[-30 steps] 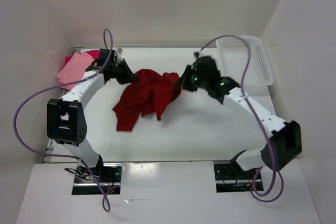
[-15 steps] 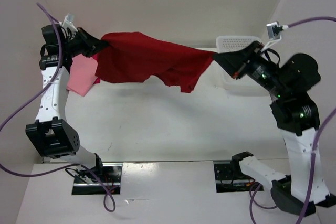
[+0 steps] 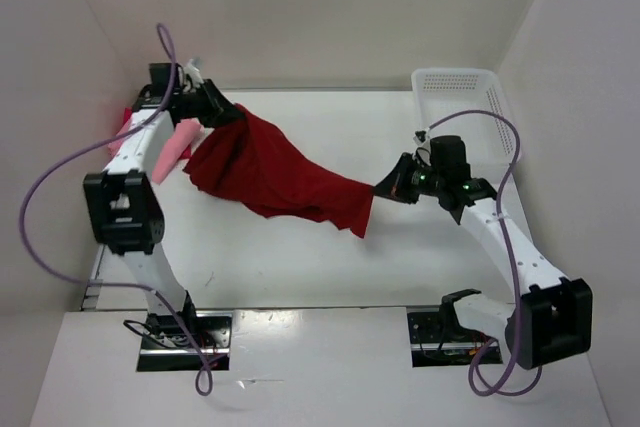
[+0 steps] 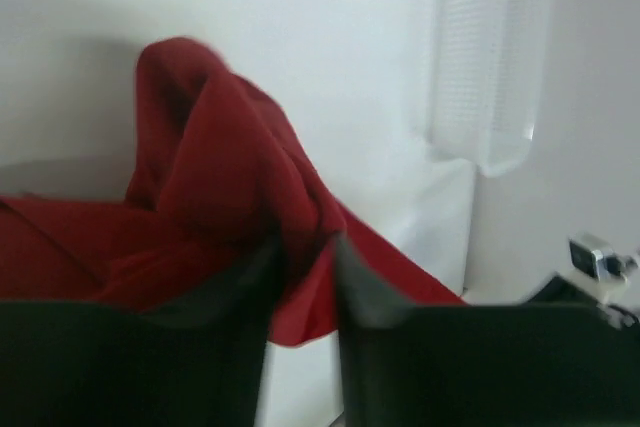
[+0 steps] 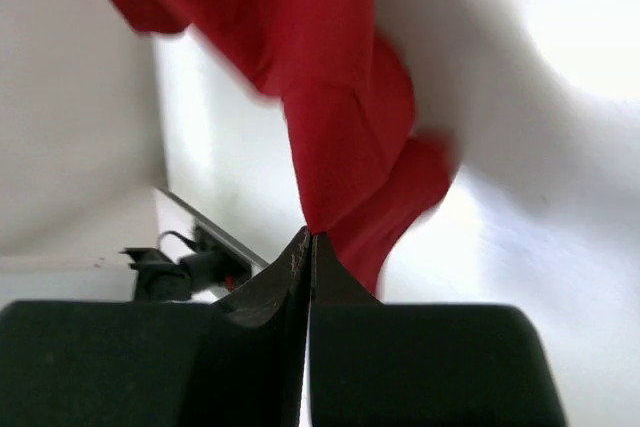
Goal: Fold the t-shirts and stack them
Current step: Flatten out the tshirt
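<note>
- dark red t-shirt is strung from my left gripper to my right gripper. It cuts the table middle on a diagonal, so there's no straight pass across.
- near half of table is bare: open room for me between shirt and arm bases.
- far centre strip between shirt and back wall is also bare.
- light pink t-shirt lies just beside my left arm. Far-left corner is crowded, left wall close.
- basket fills the far-right corner beside right wall. My right arm is near it, tight there.
</note>
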### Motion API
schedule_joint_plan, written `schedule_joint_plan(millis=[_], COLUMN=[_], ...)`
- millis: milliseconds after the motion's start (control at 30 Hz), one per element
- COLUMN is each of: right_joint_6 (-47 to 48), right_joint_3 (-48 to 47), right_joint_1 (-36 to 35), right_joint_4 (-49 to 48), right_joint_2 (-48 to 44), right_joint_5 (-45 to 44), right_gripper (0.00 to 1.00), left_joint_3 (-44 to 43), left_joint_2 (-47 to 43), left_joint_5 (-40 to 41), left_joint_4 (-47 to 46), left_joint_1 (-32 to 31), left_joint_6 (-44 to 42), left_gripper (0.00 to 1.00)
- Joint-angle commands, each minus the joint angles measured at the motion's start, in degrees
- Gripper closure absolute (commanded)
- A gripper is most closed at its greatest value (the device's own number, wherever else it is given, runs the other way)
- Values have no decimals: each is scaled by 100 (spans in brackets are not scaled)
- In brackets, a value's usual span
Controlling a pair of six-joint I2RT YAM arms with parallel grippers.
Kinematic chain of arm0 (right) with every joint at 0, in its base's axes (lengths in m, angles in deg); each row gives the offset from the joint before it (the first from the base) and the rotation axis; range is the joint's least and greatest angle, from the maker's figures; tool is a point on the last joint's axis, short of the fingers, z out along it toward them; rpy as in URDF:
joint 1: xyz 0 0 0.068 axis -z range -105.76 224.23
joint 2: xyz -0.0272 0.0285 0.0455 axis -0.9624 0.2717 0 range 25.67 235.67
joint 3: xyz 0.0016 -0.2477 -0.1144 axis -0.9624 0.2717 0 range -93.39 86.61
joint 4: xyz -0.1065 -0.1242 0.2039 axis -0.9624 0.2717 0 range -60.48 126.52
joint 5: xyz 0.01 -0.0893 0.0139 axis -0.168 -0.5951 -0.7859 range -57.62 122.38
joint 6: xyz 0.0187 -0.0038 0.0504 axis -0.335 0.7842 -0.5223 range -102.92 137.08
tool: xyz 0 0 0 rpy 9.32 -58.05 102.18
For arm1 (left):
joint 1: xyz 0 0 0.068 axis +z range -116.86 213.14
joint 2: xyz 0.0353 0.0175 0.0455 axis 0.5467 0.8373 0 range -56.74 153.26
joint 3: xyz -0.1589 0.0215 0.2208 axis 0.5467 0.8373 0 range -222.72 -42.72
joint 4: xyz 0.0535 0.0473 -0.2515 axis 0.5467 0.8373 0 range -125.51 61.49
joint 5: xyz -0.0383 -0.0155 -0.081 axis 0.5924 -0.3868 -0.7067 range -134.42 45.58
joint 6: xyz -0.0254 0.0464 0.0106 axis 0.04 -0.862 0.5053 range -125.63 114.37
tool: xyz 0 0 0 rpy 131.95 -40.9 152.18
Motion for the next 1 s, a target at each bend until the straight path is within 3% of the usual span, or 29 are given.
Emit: schedule_joint_plan(millis=[0, 200, 300, 400, 500, 567, 700, 833, 900, 967], right_joint_6=[42, 96, -141, -221, -160, -160, -108, -45, -45, -45], right_joint_3=[-259, -271, 185, 425, 478, 478, 478, 478, 478, 539], right_joint_1=[47, 109, 161, 161, 161, 161, 214, 214, 214, 214], right_joint_4=[-504, 76, -54, -274, -327, -328, -503, -504, -504, -504], right_joint_2=[-126, -125, -125, -239, -240, -240, -169, -169, -169, -230], right_joint_5=[-291, -1258, -1259, -1084, -1031, -978, -715, -609, -557, -556], right_gripper=[100, 100, 100, 100, 100, 100, 100, 100, 100, 100], left_joint_3=[-723, -1612, -597, 1108, 2512, 2930, 3143, 2705, 2528, 2327], left_joint_2=[1023, 1035, 263, -792, -1698, -2007, -1614, -875, -365, -93], left_joint_5=[437, 1298, 1596, 2069, 2614, 2914, 3048, 2960, 2873, 2740], left_joint_4=[362, 828, 592, 258, -15, -68, -68, -332, -454, -560], left_joint_1=[-272, -695, -564, -406, -291, -291, -229, -229, -229, -229], left_joint_6=[-324, -552, -657, -728, -658, -527, -526, -526, -526, -439], left_gripper=[59, 20, 0, 0, 10, 12, 5, 4, 9, 23])
